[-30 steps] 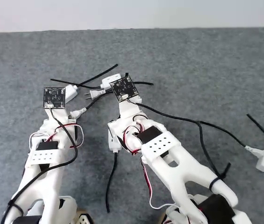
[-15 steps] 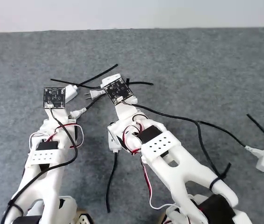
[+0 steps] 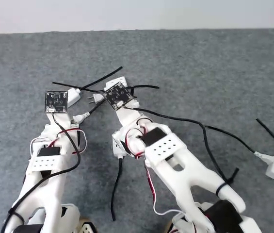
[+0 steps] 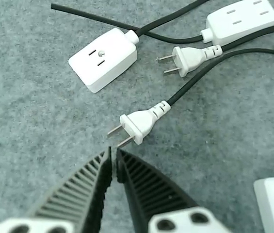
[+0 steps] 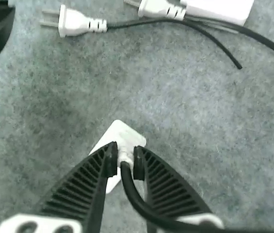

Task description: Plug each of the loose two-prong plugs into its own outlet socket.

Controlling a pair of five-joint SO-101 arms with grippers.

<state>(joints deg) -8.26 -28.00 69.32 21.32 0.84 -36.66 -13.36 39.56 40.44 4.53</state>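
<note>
On grey carpet (image 3: pixel 200 68), the right gripper (image 5: pixel 122 151) pinches the cord neck of a white rectangular plastic outlet block (image 5: pixel 121 132). The left gripper (image 4: pixel 113 154), nearly closed and empty, hovers just behind a white two-prong plug (image 4: pixel 137 125). It would best open wide and take the plug body squarely, prongs free. A white square socket block (image 4: pixel 104 58) and crossed black cords (image 4: pixel 175 29) crowd ahead, with open carpet beyond.

socket (image 5: pixel 122 135) partly hidden, outlet strip (image 4: pixel 241 17) cropped
</note>
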